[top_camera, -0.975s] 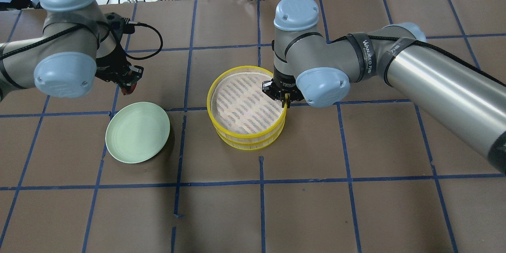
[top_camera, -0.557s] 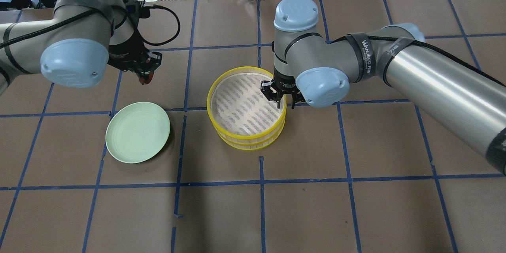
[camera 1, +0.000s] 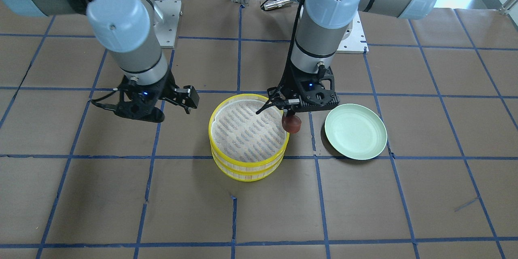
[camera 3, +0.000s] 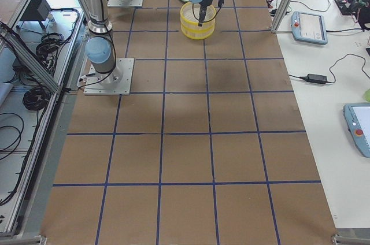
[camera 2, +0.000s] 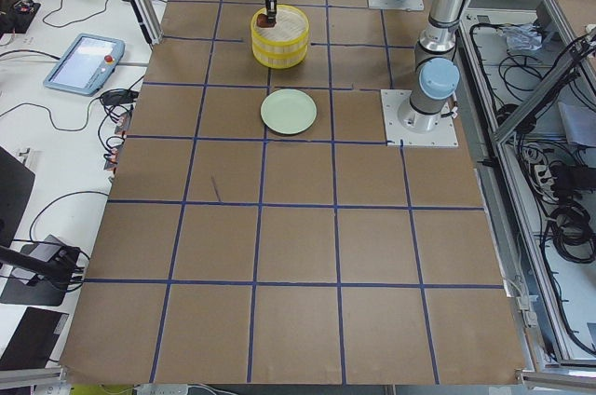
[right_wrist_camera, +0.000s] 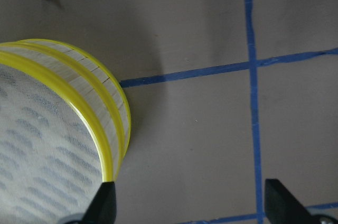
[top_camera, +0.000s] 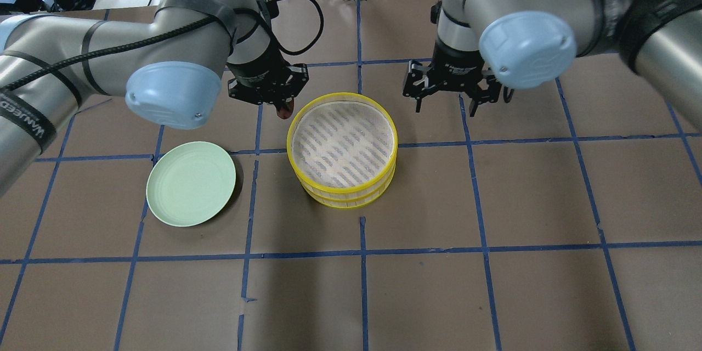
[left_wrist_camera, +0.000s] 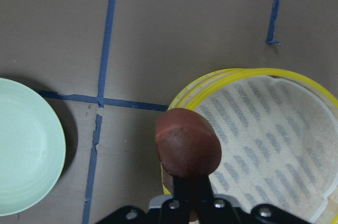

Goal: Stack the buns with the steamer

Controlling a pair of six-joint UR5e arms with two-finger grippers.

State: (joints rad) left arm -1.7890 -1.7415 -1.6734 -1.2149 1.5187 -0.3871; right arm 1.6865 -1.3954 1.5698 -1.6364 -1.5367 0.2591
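Reddish-brown bun (left_wrist_camera: 187,149) is pinched in the left claw (camera 1: 289,115), hanging just over the yellow rim of the steamer (top_camera: 345,196) on the side nearest the plate (top_camera: 191,184), not yet over the middle of the mesh. The right claw (top_camera: 445,101) has its jaws spread with nothing between them, near the steamer's other side, above the bench (top_camera: 493,285). The steamer is two stacked tiers; its top mesh and the plate are bare. No white bun shows in any view; it may lie under the top tier, but I cannot tell. The job looks past halfway: the bun needs carrying inward, lowering onto the mesh and releasing
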